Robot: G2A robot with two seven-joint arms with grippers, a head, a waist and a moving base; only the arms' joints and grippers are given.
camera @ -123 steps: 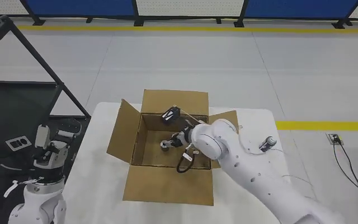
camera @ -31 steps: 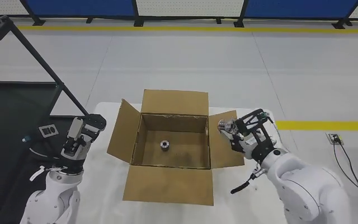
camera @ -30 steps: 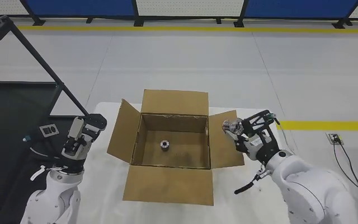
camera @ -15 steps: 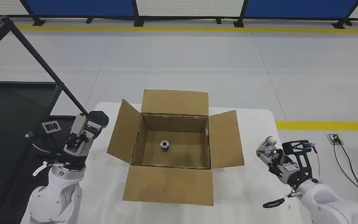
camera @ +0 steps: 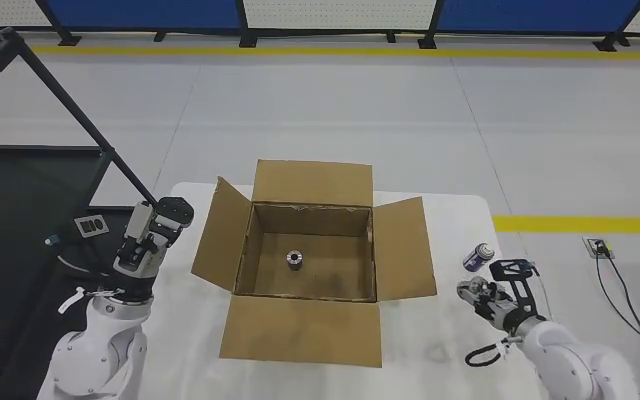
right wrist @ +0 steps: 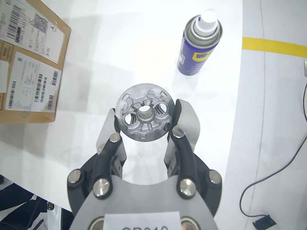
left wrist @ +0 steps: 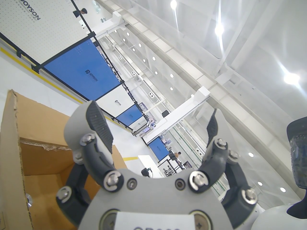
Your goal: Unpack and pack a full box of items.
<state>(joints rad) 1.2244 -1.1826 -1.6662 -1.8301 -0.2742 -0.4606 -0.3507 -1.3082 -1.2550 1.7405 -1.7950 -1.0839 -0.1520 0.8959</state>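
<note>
- The right claw (right wrist: 145, 120) grips a round metal hub (right wrist: 134, 101) by its rim, over the desk (right wrist: 124, 37) near its right edge.
- A blue spray can (right wrist: 200, 46) stands upright by that same edge, near the hub but apart from it.
- The open cardboard box (camera: 300, 325) sits mid-desk, and a small metal ring (camera: 294, 260) lies on its floor.
- The left claw (left wrist: 153, 118) is spread wide with nothing in it, tilted upward beside the box's left flap.

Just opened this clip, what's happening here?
The robot is unpacking an open brown cardboard box. Its right claw is shut on a round grey metal toothed disc, held over the white table near an upright blue spray can. One small round metal part lies on the box floor. The left claw is open and empty on the box's opposite side.
</note>
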